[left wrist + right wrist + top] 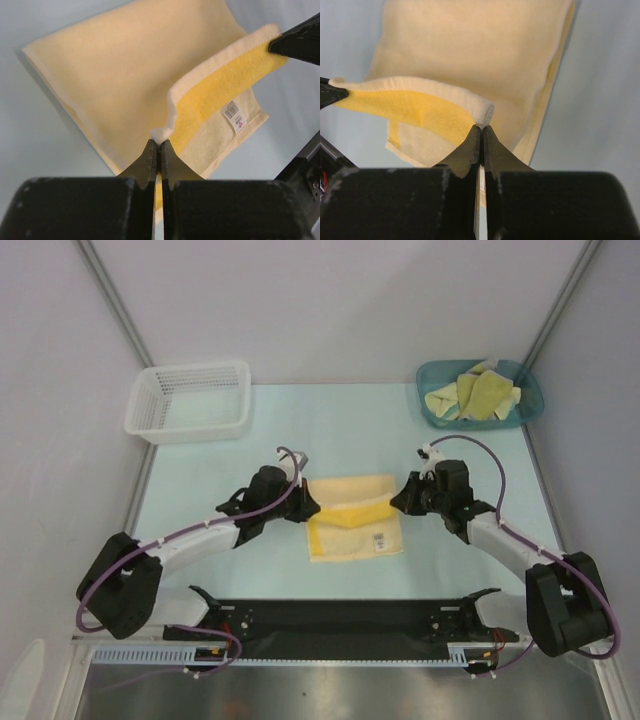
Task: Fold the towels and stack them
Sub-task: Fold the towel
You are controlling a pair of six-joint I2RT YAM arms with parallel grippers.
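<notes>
Two corners pinched: left gripper (159,142), right gripper (481,127) each clamped on yellow towel (340,538) edge. We fear thin bite slipping, uneven pull skewing fold.

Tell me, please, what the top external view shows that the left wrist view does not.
Only the top external view shows the white mesh basket and the teal bin holding towels. Both views show the left end effector shut on the hem. Both show the yellow towel, its tag and the right end effector.
</notes>
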